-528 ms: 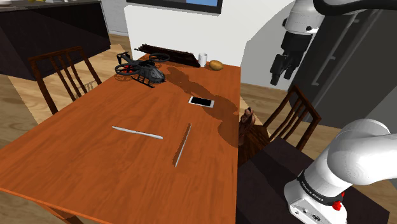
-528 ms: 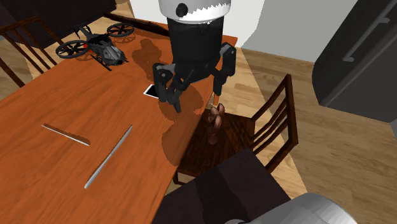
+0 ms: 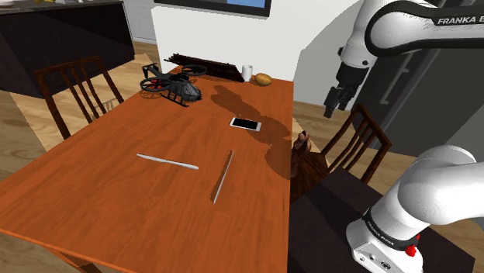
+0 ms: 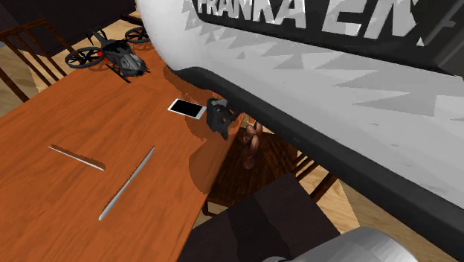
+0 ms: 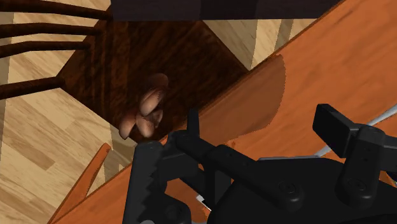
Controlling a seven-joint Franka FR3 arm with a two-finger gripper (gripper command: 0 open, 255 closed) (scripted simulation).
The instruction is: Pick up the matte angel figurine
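one black gripper (image 3: pixel 331 107), fingers spread wide and empty, hangs above the brown angel figurine (image 3: pixel 302 142) standing on a dark chair (image 5: pixel 184 63).

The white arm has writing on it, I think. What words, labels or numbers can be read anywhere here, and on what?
"FRANKA E", cut by the picture's edge: on the white arm, shoulder view.
"FRANKA E", letter tops cut off: same arm, second exterior view.
Small dark print on the arm's base: too small to read.
Nothing else can be read.
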